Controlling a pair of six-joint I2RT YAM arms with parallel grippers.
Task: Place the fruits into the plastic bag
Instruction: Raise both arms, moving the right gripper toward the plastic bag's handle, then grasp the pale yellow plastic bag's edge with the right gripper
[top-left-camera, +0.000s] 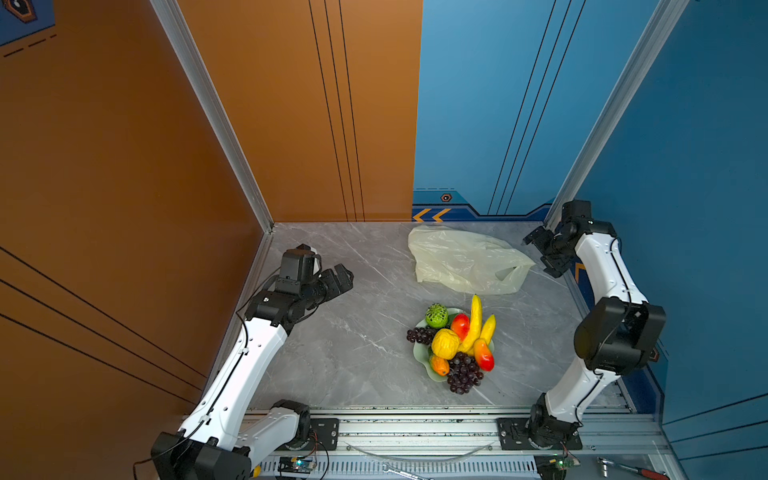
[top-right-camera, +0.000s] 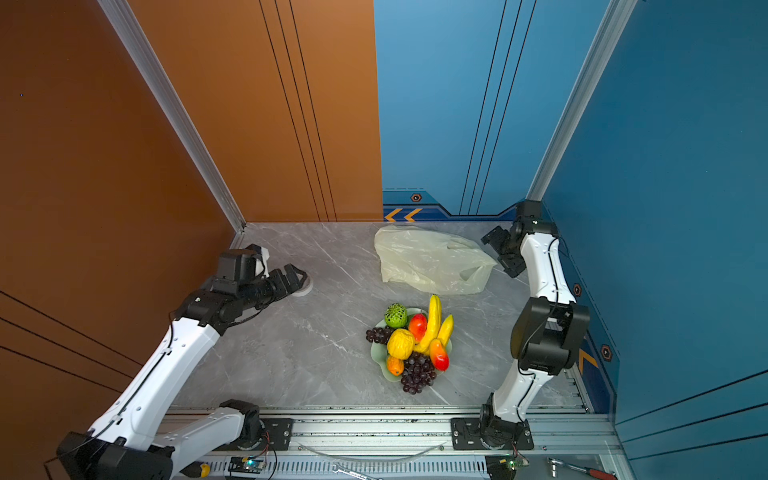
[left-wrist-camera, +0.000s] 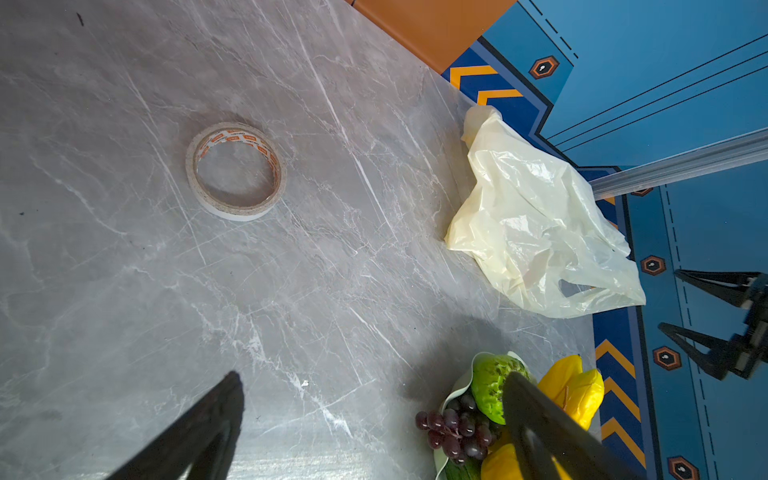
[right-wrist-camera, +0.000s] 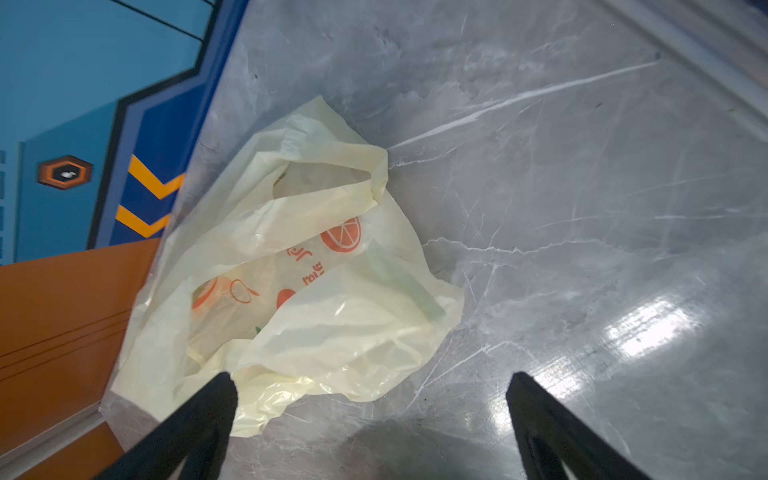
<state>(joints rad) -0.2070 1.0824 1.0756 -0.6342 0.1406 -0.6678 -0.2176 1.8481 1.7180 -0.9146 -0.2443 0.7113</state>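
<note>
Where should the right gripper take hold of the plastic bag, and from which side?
Probably the loop handle of the plastic bag, at the end nearest the open right gripper. The bag lies slumped on the table, so its body offers little to pinch; the strip around the cut-out is a thin free edge. Come in low from the right.

Both top views look down from high over the near edge onto the whole table (top-left-camera: 353, 353). The wrist cameras sit lower and closer, facing inward and down. All four views share the plastic bag (right-wrist-camera: 311, 291).
</note>
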